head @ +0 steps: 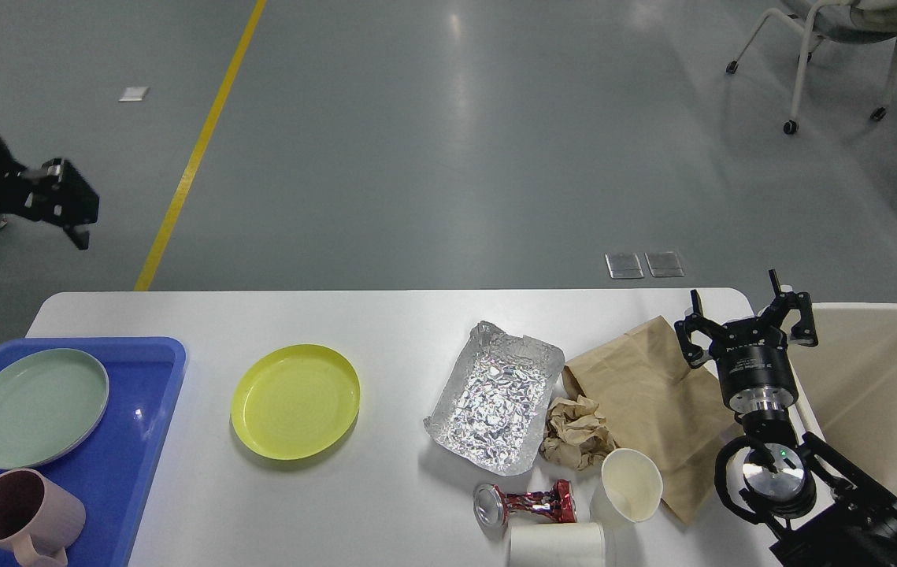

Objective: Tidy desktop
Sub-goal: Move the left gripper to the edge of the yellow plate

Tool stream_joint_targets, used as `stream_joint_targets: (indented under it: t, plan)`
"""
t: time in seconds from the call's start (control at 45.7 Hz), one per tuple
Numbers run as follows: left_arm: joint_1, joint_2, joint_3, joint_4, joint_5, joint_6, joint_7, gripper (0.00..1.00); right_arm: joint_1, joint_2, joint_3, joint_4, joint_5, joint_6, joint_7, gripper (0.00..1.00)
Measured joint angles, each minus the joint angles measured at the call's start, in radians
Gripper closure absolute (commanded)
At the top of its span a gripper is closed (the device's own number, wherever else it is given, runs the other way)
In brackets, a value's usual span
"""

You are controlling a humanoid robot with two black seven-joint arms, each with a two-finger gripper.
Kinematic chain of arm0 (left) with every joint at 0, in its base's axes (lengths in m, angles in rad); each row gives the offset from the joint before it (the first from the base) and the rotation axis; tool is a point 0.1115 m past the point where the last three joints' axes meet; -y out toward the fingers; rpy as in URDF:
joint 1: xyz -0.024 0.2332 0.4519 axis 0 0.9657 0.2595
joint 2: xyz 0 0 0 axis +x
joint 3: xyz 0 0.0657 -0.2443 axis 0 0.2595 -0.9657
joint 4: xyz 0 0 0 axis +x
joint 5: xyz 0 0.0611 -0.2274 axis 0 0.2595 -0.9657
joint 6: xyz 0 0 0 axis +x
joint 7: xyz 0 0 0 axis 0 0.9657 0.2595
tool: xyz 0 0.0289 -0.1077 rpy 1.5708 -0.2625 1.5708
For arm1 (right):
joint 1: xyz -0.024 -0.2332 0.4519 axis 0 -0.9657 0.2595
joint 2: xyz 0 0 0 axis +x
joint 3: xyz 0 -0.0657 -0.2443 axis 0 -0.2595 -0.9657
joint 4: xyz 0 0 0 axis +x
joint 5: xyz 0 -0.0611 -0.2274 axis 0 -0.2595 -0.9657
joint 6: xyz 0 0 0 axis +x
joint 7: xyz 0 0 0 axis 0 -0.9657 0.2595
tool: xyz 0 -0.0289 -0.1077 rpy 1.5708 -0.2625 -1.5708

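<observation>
White desktop (401, 315) below right pincer (747, 319), fingers spread wide, left pincer (70, 206) unclear

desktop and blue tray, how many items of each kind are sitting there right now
Plates: 2, green plate, yellow plate
Mugs: 1, pink mug
Paper cups: 2, tipped cup, cup at the near edge
Foil trays: 1, foil tray
Crushed cans: 1, red can
Paper bags: 1, brown bag
Crumpled paper: 1, paper wad
Total: 9
</observation>
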Motion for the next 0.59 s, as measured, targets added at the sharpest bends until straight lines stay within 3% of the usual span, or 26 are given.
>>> stream_joint_targets:
  t: [0.197, 0.372, 0.591]
  plan:
    - [-0.258, -0.176, 0.01, -0.181, -0.208, 0.0, 0.09, 0.04, 0.0, 0.001, 0.0, -0.001, 0.0, 0.0, 0.0, 0.0]
    - [-0.468, -0.255, 0.001, -0.388, -0.358, 0.0, 0.153, 0.04, 0.0, 0.001, 0.0, -0.002, 0.0, 0.0, 0.0, 0.0]
    - [-0.502, -0.271, -0.018, -0.481, -0.425, 0.0, 0.161, 0.04, 0.0, 0.0, 0.0, -0.001, 0.0, 0.0, 0.0, 0.0]
